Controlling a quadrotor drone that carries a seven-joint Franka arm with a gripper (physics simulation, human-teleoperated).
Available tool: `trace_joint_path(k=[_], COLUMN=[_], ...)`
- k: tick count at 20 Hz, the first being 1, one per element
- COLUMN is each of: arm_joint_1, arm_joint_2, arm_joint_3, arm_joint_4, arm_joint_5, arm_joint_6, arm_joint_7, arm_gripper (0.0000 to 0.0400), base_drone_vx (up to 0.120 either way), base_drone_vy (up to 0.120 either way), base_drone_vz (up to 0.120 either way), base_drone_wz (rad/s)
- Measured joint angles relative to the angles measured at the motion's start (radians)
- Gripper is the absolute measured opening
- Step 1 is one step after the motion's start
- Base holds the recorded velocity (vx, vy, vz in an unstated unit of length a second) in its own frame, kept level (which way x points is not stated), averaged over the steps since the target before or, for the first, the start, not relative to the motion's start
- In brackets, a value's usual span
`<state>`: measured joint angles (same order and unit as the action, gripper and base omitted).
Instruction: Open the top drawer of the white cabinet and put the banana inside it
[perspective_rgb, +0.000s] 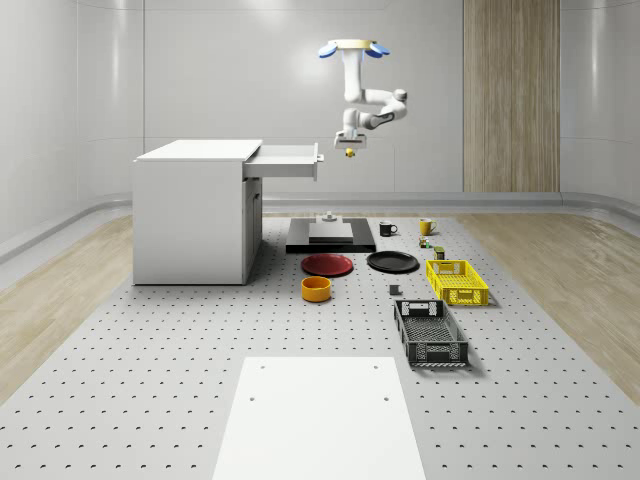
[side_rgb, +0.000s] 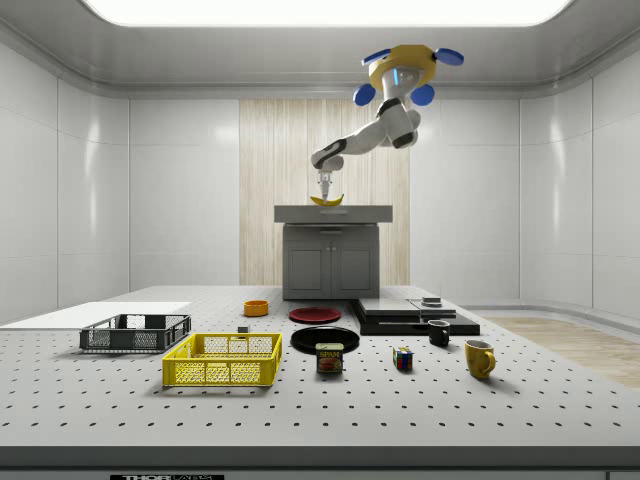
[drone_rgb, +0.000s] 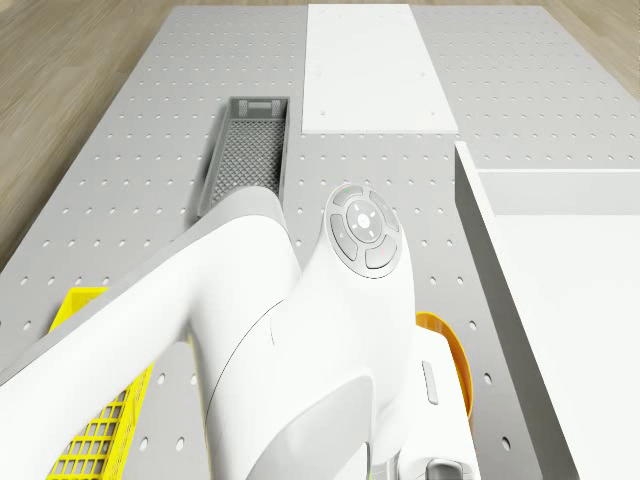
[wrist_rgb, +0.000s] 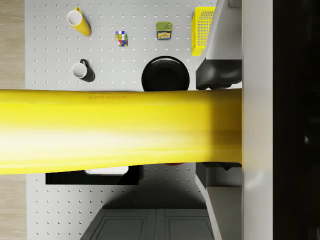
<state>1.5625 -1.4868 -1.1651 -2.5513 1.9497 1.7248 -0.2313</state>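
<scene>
Yellow curved banana (side_rgb: 327, 200) – pinched in gripper (side_rgb: 325, 193); drone (side_rgb: 403, 67) hovering above.

The perforated grey desk (perspective_rgb: 150, 340) carries a white cabinet (perspective_rgb: 190, 215) at the whole-scene view's left, a white sheet (perspective_rgb: 318, 415) near, a dark crate (perspective_rgb: 430, 333), yellow basket (perspective_rgb: 456, 281), orange bowl (perspective_rgb: 316, 289), red plate (perspective_rgb: 328, 264), black plate (perspective_rgb: 392, 262) and two mugs (perspective_rgb: 388, 229) farther back.

The label "SPAM" can be read on the can in the side view.
</scene>
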Motion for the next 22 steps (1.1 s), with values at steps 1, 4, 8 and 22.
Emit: trace_joint_path(k=[1, 4, 8, 22], arm_joint_1=[0.000, 0.000, 0.001, 0.002], arm_joint_2=[0.000, -0.001, -0.002, -0.004], arm_joint_3=[0.000, 0.000, 0.000, 0.000], arm_joint_4=[0.000, 0.000, 0.000, 0.000], arm_joint_5=[0.000, 0.000, -0.001, -0.002], arm_joint_6=[0.000, 0.001, 0.001, 0.004], arm_joint_7=[0.000, 0.000, 0.000, -0.001], arm_gripper=[0.0190, 0.0190, 0.0190, 0.0190], base_drone_vx=[-0.120, -0.120, -0.050, 0.000], base_drone_vy=[-0.120, -0.120, -0.120, -0.120], base_drone_vz=[0.120, 0.120, 0.120, 0.026], base_drone_wz=[0.000, 0.000, 0.000, 0.000])
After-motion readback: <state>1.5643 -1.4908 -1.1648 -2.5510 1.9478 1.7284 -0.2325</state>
